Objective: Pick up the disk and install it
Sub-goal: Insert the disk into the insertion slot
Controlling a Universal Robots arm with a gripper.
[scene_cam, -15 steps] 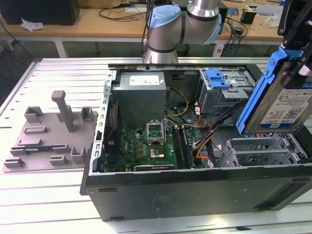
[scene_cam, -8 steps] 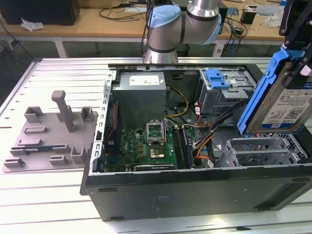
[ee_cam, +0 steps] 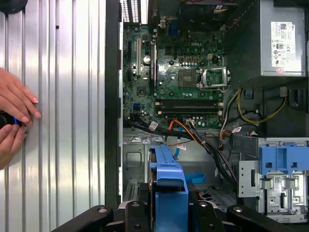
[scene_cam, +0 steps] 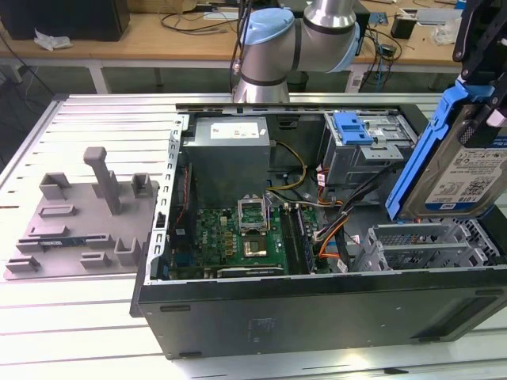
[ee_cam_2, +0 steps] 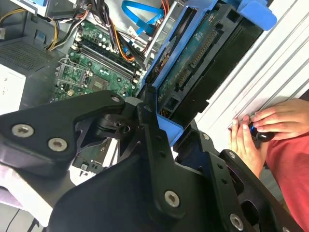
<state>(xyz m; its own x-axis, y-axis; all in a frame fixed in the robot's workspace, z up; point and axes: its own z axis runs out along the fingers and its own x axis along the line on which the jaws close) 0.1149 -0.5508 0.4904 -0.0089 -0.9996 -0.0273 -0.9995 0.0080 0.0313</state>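
The disk (scene_cam: 469, 170), silver with a blue-and-white label and a blue rail frame, hangs tilted in the air over the open computer case (scene_cam: 317, 305), at the exterior view's right. My gripper (scene_cam: 482, 71) is shut on its upper end. In the second wrist view the black fingers (ee_cam_2: 150, 133) clamp the disk (ee_cam_2: 193, 63) by its blue frame, with its green circuit side showing. In the first wrist view the disk's blue frame (ee_cam: 169, 186) runs edge-on out of my gripper (ee_cam: 169, 217), above the case's inside.
A drive cage with a blue latch (scene_cam: 352, 127) (ee_cam: 282, 164) sits at the case's far corner, with bundled cables (scene_cam: 333, 226) beside the motherboard (scene_cam: 238, 237). A grey fixture tray (scene_cam: 79, 229) lies on the table left of the case. A person's hands (ee_cam_2: 270, 121) (ee_cam: 14, 111) rest on the ribbed table.
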